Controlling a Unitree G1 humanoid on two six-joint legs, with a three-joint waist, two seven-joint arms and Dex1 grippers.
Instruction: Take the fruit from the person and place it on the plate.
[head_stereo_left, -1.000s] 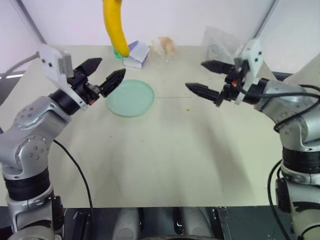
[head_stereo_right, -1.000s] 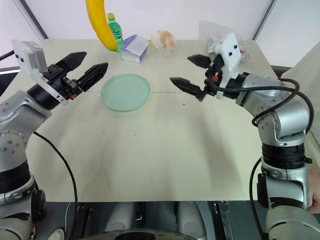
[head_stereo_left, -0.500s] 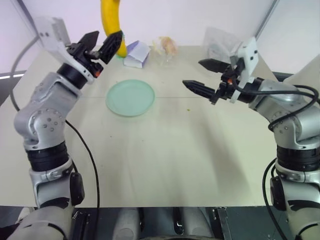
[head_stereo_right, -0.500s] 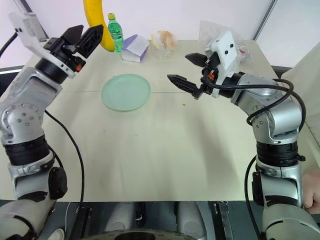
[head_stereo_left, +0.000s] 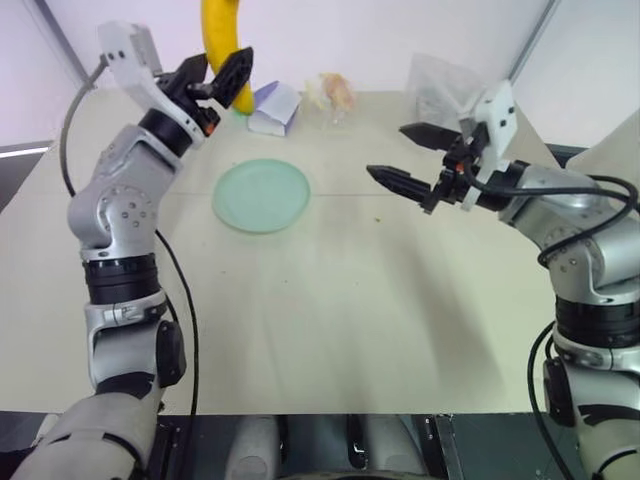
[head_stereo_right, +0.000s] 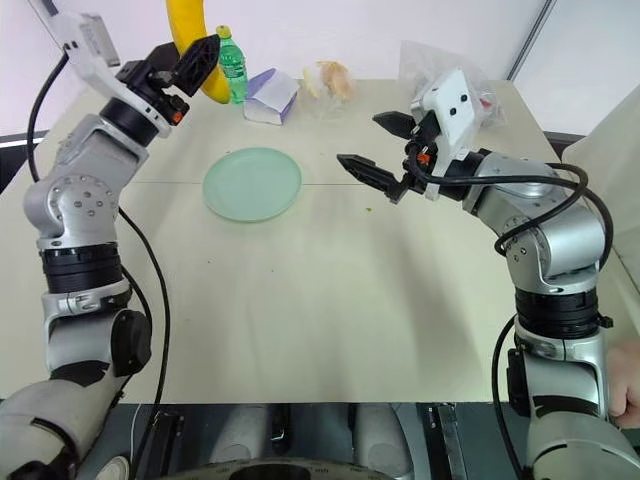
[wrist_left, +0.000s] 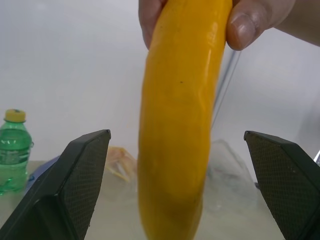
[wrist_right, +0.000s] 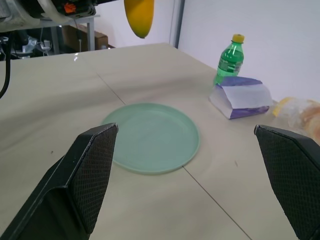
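Note:
A person's hand (wrist_left: 250, 22) holds the yellow fruit (wrist_left: 177, 125), a long banana, by its top, so it hangs upright above the table's far left. My left gripper (head_stereo_left: 213, 74) is raised to it and open. Its two fingers (wrist_left: 82, 170) stand wide on either side of the fruit's lower half without touching it. The pale green plate (head_stereo_left: 262, 195) lies bare on the table below and to the right of that gripper. My right gripper (head_stereo_left: 388, 150) hovers open over the table to the right of the plate, pointing at it, with nothing between its fingers.
A green bottle (head_stereo_right: 231, 65), a purple and white carton (head_stereo_left: 272, 108), wrapped orange food (head_stereo_left: 330, 92) and a clear bag (head_stereo_left: 440, 85) stand along the table's far edge (head_stereo_left: 380, 95). Bare beige tabletop (head_stereo_left: 330, 310) spreads in front of the plate.
My left gripper has risen from beside the plate and moved forward to the hanging fruit, still open. The right gripper has stayed in place.

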